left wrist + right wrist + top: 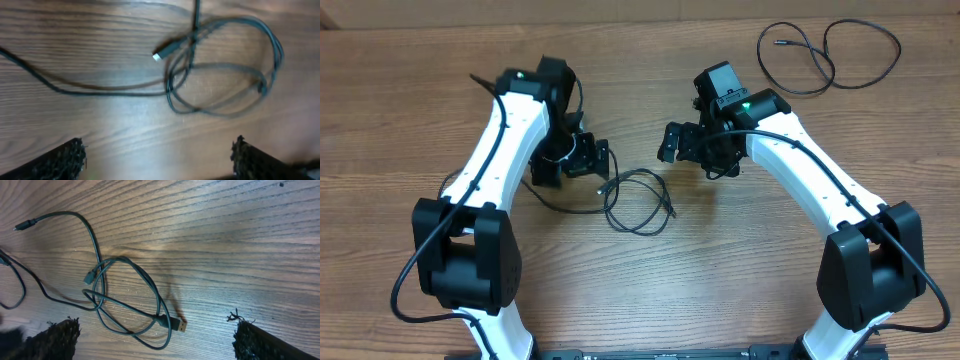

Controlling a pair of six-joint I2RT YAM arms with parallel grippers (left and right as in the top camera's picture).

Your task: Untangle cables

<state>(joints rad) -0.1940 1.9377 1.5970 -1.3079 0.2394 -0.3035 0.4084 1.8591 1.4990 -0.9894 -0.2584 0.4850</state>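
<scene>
Left tool (607, 160): spread wide, gripping nothing, just left of the tangled cable (638, 200). Right tool (672, 142): likewise wide apart and empty, up and to the right of that tangle, clear of it. In each wrist view only the two dark finger ends visible, cut off at the bottom edge, with bare desk (720, 290) between them in the left view and part of the tangle between them in the right.

Tangled cable: lying loose on the desk between the two tools, in a few overlapping loops. Hard to tell from above which strand passes over which. One tail trailing left from the tangle and lost under the left arm (505, 130). Silvery plug (161, 54) at the upper left of the loops in the left wrist view, somewhat blurred. Flat metal plug (180, 325) at the lower right of the loops in the right wrist view.

Second cable (830, 55): well apart from the tangle, far up and to the right near the desk's back edge, laid in wide curves.

Open wood below and to the right of the tangle. Arm bases flanking that stretch lower down.
</scene>
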